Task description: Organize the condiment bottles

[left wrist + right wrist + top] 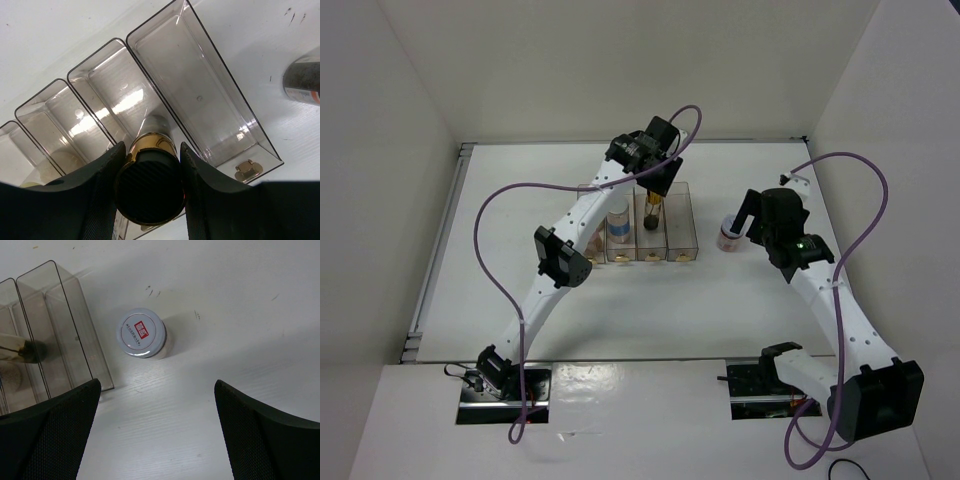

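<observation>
My left gripper (pixel 151 160) is shut on the gold cap of a dark bottle (pixel 150 185). It holds the bottle upright in the third of four clear bins (pixel 651 216); I cannot tell whether the bottle touches the bin floor. A clear bottle with a blue label (pixel 618 226) stands in the second bin. A white-lidded bottle with a red mark on its lid (pixel 141 332) stands on the table to the right of the bins, also seen in my right wrist camera. My right gripper (pixel 156 387) hangs open just short of it, with nothing between its fingers.
The four clear bins (pixel 682 215) stand side by side at mid-table. The rightmost bin (pixel 200 90) holds nothing. The left arm covers most of the first bin. White walls enclose the table on three sides.
</observation>
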{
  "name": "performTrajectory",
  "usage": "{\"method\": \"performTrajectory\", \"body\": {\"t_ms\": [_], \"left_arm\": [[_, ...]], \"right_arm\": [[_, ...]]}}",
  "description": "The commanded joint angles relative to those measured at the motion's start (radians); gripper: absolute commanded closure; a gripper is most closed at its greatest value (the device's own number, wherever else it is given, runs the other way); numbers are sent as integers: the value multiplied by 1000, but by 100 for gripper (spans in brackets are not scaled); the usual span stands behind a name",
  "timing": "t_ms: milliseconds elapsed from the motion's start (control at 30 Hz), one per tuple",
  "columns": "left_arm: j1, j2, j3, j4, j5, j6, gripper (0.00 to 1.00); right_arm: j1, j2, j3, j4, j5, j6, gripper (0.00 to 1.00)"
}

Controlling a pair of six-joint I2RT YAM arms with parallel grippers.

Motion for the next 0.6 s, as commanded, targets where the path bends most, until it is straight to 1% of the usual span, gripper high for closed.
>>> {"method": "performTrajectory", "body": {"t_ms": [0,200,433,567], "left_arm": [[7,14,43,20,18,-11,50],[7,33,43,20,18,-11,48],[16,42,43,20,18,-11,48],[16,42,43,20,18,-20,41]], "right_arm": [[-3,8,5,23,12,-2,2],[-3,8,5,23,12,-2,2],[-3,17,5,23,12,-2,2],[-3,17,5,23,12,-2,2]]}}
